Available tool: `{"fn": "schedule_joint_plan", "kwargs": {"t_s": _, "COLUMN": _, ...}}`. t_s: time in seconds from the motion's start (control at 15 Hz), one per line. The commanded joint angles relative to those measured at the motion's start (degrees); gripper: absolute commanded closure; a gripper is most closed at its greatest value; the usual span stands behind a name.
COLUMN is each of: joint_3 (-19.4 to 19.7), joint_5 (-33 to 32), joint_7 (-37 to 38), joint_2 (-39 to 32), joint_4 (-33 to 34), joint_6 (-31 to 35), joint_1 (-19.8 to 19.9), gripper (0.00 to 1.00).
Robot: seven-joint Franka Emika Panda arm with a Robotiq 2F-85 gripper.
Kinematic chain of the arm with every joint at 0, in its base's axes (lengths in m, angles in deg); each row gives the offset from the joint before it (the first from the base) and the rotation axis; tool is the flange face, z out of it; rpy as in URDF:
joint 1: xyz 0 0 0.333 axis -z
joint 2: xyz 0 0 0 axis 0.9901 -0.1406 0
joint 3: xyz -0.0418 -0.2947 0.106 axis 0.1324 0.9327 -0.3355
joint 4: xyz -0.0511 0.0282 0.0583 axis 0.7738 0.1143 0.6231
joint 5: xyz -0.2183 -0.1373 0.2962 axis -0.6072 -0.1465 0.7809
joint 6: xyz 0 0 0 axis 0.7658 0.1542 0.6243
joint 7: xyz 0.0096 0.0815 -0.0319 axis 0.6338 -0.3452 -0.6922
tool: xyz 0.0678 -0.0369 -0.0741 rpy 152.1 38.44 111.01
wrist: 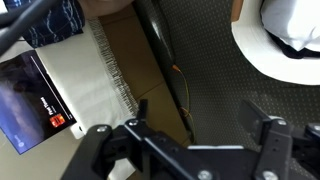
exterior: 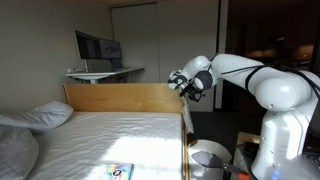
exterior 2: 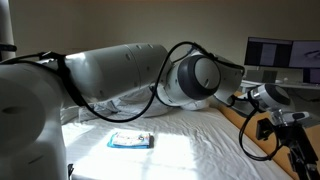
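My gripper (wrist: 185,135) is open and empty; its two dark fingers stand apart over the dark carpet and the wooden bed frame's edge (wrist: 150,70). In an exterior view the gripper (exterior: 180,82) hovers just above the top corner of the wooden footboard (exterior: 125,97). A small blue-and-white packet (exterior 2: 131,139) lies flat on the white mattress (exterior 2: 190,135); it also shows in an exterior view (exterior: 118,171) near the bed's front edge. In the wrist view a dark blue booklet (wrist: 25,95) lies on the sheet at the left.
A desk with a monitor (exterior: 97,47) stands behind the bed. A pillow (exterior: 40,116) and rumpled bedding lie at the bed's left. A white round object (exterior: 208,156) sits on the floor beside the robot base; it shows in the wrist view (wrist: 285,40). The round object stands by the bed.
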Motion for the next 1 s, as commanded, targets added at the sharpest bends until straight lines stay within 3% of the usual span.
{"fn": "schedule_joint_plan", "kwargs": {"t_s": 0.0, "joint_3": -1.28, "joint_5": 1.30, "joint_7": -2.88, "joint_2": -0.28, "joint_4": 1.94, "joint_6": -1.29, "joint_1": 1.03, "gripper": 0.00}}
{"fn": "schedule_joint_plan", "kwargs": {"t_s": 0.33, "joint_3": -7.19, "joint_5": 6.06, "joint_7": -9.21, "joint_2": 1.52, "joint_4": 0.87, "joint_6": -0.61, "joint_1": 0.74, "gripper": 0.00}}
{"fn": "schedule_joint_plan", "kwargs": {"t_s": 0.93, "joint_3": -18.36, "joint_5": 7.82, "joint_7": -19.84, "joint_2": 1.97, "joint_4": 0.24, "joint_6": 0.91, "joint_1": -4.77, "gripper": 0.00}}
